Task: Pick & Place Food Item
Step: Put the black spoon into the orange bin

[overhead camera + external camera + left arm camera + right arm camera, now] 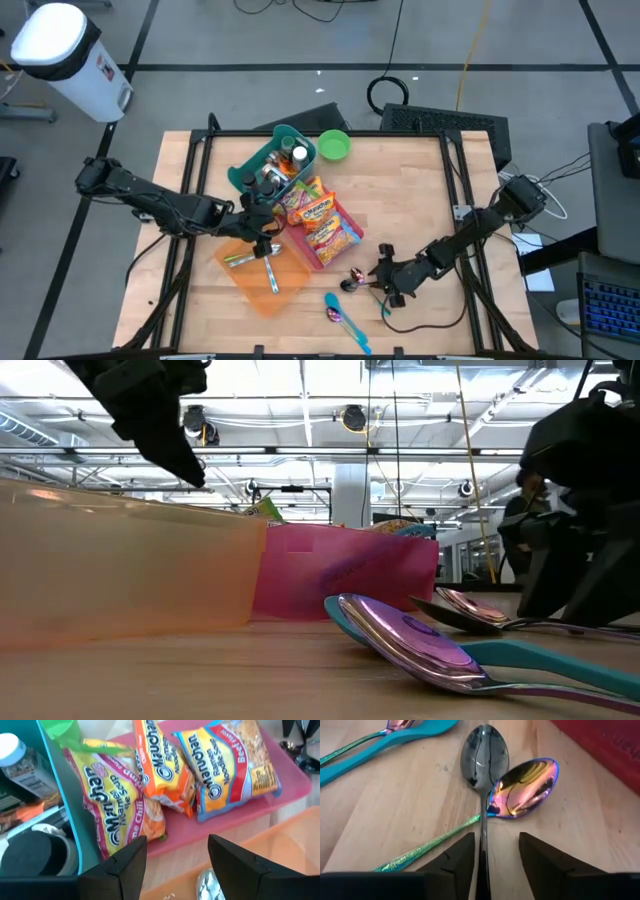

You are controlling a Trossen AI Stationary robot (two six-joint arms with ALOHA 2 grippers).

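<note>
Three Maruchan ramen packets [165, 765] lie flat in a pink tray [352, 224] at the table's middle. My left gripper [177, 865] hovers open above the pink tray's near edge, where it meets an orange tray [262, 285]; nothing is between its fingers. My right gripper [496, 855] is low over the table at the right front [372, 280], open, its fingers on either side of the handle of a dark silver spoon [484, 755]. An iridescent spoon [525, 787] lies across that spoon. My right gripper straddles the silver spoon's handle [483, 845], slanting down along it from the handle end. The handle runs close beside one finger [460, 857]; I cannot tell whether it touches. The spoon lies flat on the table.
A teal bin [240, 178] with bottles stands against the pink tray's far left side, a green bowl [334, 146] beyond it. The orange tray holds utensils [258, 262]. A blue-handled spoon [347, 318] lies near the front edge. Bare wood shows at the right.
</note>
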